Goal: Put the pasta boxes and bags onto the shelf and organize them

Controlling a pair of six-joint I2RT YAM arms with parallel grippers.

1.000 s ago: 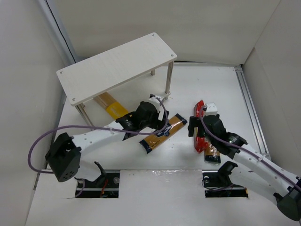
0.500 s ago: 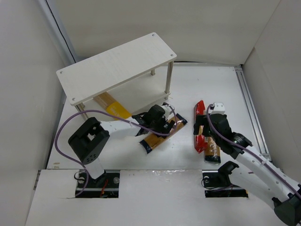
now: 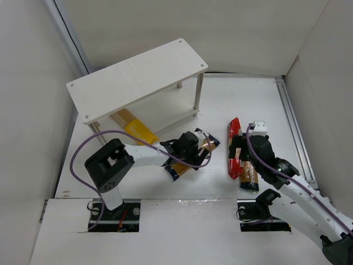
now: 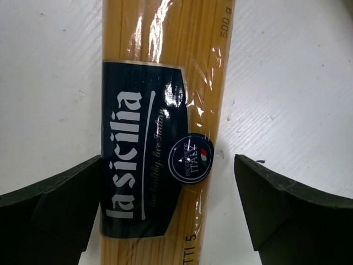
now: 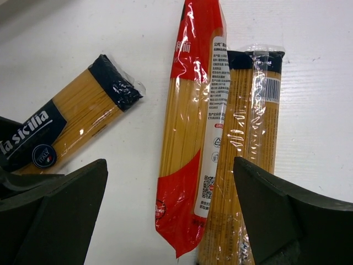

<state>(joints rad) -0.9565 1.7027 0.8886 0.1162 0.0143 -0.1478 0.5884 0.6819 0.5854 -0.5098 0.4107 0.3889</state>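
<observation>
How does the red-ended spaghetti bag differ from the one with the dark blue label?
The red-ended bag has red ends and a white strip; the dark-label pack has a dark middle band. The red-ended bag lies against an orange-brown pack; the dark-label pack lies alone between the left arm's open jaws, slanted. Both are long clear spaghetti packs flat on the table.

White tabletop (image 3: 242, 99) bears the shelf (image 3: 138, 77); yellow pack (image 3: 135, 126) beneath it; gold pack (image 3: 177, 167), red bag (image 3: 234, 132) and orange pack (image 3: 248, 181) lie to its right.
</observation>
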